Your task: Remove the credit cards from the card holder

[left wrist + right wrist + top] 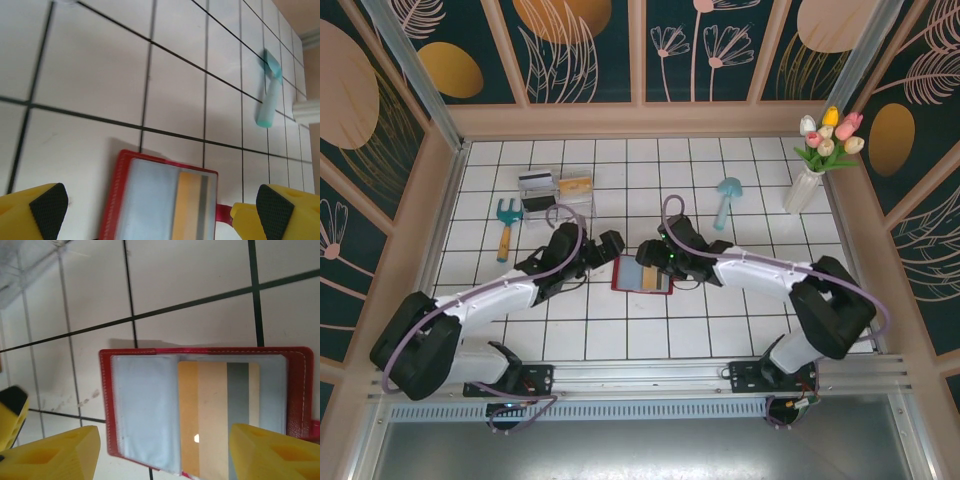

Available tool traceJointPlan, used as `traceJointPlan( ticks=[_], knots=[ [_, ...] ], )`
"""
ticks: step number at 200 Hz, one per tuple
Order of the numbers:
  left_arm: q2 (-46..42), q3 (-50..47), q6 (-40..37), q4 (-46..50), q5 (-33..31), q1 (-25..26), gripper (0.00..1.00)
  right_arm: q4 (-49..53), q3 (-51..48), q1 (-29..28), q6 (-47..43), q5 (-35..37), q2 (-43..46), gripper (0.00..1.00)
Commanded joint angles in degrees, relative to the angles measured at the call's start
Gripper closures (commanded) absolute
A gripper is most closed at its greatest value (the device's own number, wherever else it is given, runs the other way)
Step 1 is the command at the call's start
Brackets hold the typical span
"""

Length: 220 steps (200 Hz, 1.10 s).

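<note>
- Card holder laid open at surface centre, pockets up for access.
- Credit card lodged in its pocket, not yet drawn.
- Left hand at holder's 10 o'clock, right hand at 2 o'clock, both released and empty.

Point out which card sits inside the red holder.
The orange-tan card with the grey stripe, in a pocket of the open red card holder. The grey card and yellowish card lie far back at the clear box.
</note>
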<state>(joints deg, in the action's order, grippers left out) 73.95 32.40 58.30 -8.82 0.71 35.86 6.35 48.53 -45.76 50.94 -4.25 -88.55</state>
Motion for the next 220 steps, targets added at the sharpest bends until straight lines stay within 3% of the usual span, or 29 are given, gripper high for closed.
traceJointPlan(
  ticks=[1, 56, 87, 111, 167, 220],
  knots=[
    [-3.09, -2.35, 5.13, -2.85, -1.16, -1.24, 0.02, 3.55, 5.09, -0.28, -1.55, -0.19, -3.72, 0.32],
    [-1.20, 0.50, 0.23, -2.16, 6.17, -1.38, 0.10, 6.08, 4.60, 2.08, -0.07, 0.72, -8.62, 0.36],
    [3.23, 0.86, 2.04, -9.80, 11.01, -0.52, 0.23, 0.68, -0.02, 4.30, 0.74, -1.37, -8.40, 0.40],
    [6.88, 4.65, 1.05, -7.19, 12.04, 0.56, 0.30, -0.39, -1.69, 4.96, 1.25, -1.96, -8.09, 0.41],
    [11.39, 6.63, 4.46, -9.63, 16.23, 3.75, 0.60, -5.20, -5.44, 8.34, -0.60, -9.07, -5.24, 0.49],
    [17.18, 7.43, 5.99, -12.51, 18.85, 6.59, 0.73, -4.08, -6.90, 9.40, -0.84, -8.84, 1.57, 0.56]
  ],
)
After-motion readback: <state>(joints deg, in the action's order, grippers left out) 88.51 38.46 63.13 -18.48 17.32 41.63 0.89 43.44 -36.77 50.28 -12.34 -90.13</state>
